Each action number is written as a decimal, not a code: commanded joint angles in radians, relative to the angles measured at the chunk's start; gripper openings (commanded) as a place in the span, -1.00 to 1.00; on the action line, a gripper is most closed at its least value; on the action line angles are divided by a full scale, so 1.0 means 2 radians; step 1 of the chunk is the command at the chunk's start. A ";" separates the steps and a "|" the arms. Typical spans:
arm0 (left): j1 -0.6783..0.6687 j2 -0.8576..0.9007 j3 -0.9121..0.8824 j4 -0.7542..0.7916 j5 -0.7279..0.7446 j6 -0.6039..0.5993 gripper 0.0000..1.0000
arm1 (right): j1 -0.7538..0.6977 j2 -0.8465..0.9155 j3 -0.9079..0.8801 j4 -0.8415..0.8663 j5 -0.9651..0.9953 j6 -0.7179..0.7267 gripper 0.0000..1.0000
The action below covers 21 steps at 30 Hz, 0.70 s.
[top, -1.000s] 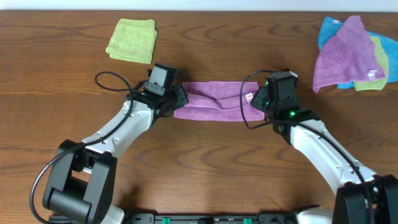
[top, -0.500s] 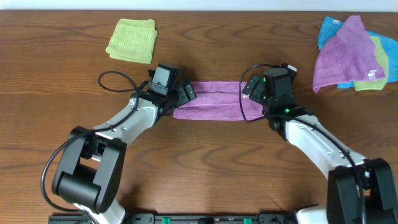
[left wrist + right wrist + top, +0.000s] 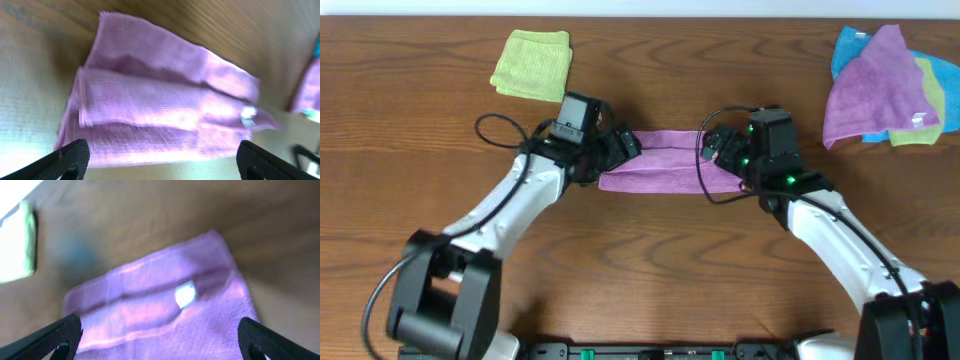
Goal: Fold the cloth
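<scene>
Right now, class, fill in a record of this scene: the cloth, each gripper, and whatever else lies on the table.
cloth: purple cloth, folded into a long strip, flat at mid-table
left gripper: left gripper open at the strip's left end, gripping nothing
right gripper: right gripper open at the strip's right end, gripping nothing
far left: yellow cloth, folded
far right: pile of purple, blue and yellow-green cloths
surface: table, brown wood

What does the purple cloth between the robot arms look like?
The purple cloth is soft, fuzzy-looking fabric folded into a long strip, layers showing along its edges. It lies flat on the wooden table, a white tag near one end. The left gripper and right gripper are at its ends, jaws open.
</scene>
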 commanded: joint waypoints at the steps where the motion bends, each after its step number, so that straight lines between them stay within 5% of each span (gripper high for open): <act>1: 0.002 -0.019 0.008 -0.019 0.034 -0.004 0.90 | -0.002 -0.003 0.006 -0.015 -0.085 0.029 0.98; 14: -0.014 0.038 0.008 -0.009 0.008 -0.089 0.90 | -0.002 0.065 0.006 0.024 -0.065 -0.028 0.98; 21: -0.015 0.081 0.008 0.079 0.027 -0.102 0.90 | -0.003 0.085 0.006 0.034 -0.134 -0.107 0.92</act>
